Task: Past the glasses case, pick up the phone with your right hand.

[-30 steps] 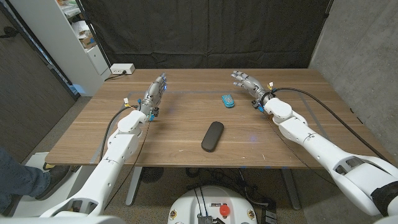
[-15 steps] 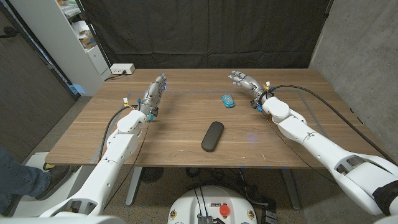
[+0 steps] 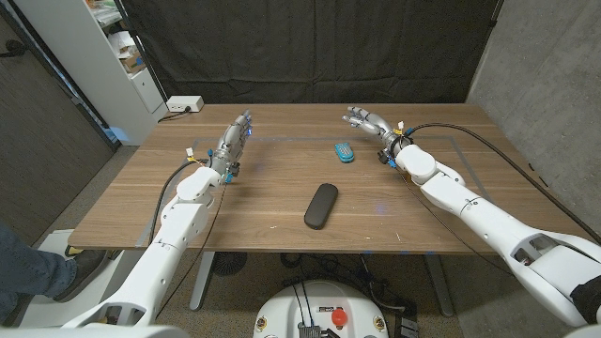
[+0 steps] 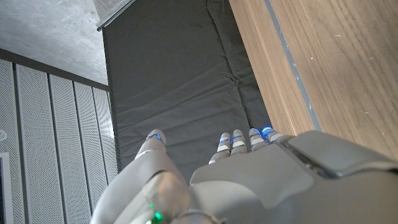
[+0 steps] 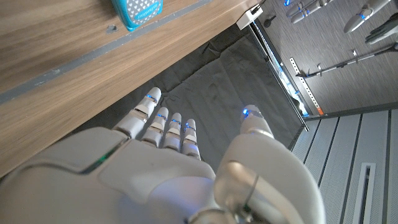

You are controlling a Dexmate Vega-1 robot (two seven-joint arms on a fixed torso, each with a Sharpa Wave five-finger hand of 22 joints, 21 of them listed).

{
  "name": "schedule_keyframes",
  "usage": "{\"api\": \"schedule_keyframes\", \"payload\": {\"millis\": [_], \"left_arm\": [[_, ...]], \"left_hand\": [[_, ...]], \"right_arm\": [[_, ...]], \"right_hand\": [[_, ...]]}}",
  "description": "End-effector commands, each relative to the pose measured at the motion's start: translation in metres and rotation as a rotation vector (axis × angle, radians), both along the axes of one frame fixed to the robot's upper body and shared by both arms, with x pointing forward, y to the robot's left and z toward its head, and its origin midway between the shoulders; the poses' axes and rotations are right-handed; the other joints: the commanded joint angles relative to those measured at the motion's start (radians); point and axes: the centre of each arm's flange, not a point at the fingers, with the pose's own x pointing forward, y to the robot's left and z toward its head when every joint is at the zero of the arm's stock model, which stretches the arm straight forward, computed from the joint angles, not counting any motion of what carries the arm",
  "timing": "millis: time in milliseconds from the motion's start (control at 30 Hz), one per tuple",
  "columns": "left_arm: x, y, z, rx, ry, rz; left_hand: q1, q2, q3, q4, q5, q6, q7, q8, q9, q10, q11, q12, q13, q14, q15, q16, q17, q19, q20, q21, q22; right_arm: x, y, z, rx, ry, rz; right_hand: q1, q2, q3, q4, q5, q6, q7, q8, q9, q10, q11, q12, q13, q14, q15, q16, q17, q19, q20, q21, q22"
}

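Observation:
A small teal phone (image 3: 345,151) lies on the wooden table (image 3: 282,188), beyond a dark oval glasses case (image 3: 321,205) near the middle. My right hand (image 3: 368,122) hovers just right of and behind the phone, fingers apart and holding nothing. Part of the phone (image 5: 138,11) shows in the right wrist view, beyond my right hand (image 5: 180,168) with its spread fingers. My left hand (image 3: 235,141) stands over the table's left part, fingers stretched out and empty; the left wrist view shows this left hand (image 4: 249,174) by the table edge.
A white power strip (image 3: 184,104) sits at the table's far left corner. A white shelf unit (image 3: 103,56) stands left of the table, and a dark curtain (image 3: 310,47) hangs behind it. A concrete wall (image 3: 545,84) is on the right.
My right hand has shifted a little to the left, toward the phone. The left arm, the phone and the case have not moved.

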Motion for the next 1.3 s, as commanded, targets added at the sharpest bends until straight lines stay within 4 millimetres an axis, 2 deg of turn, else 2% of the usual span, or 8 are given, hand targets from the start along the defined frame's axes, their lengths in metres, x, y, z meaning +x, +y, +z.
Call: {"api": "schedule_keyframes", "payload": {"millis": [33,1300], "left_arm": [[-0.003,-0.004,0.0,0.002,-0.004,-0.001],[-0.002,-0.007,0.005,0.004,-0.019,-0.005]], "left_hand": [[0.009,0.0,0.001,-0.008,-0.003,0.004,0.002,-0.003,0.004,0.004,-0.001,0.004,0.003,0.006,0.0,0.001,0.001,0.0,0.006,0.0,0.004],[0.01,0.002,-0.002,-0.014,-0.004,0.004,0.002,-0.006,0.004,0.004,0.0,0.002,0.004,0.004,0.0,-0.001,0.001,-0.002,0.006,-0.002,0.005]], "right_arm": [[-0.007,0.004,0.002,-0.085,-0.027,-0.055],[-0.014,0.017,0.001,-0.305,-0.129,-0.264]], "right_hand": [[0.009,0.0,0.002,-0.005,0.0,0.005,-0.007,0.003,0.005,0.007,-0.006,0.007,0.005,0.009,-0.015,-0.003,0.002,0.013,-0.024,0.0,0.003],[0.018,-0.008,0.002,-0.012,0.004,0.012,-0.025,0.005,0.006,0.006,-0.015,0.004,0.006,0.006,-0.018,-0.009,0.003,0.012,-0.022,-0.005,0.003]]}}
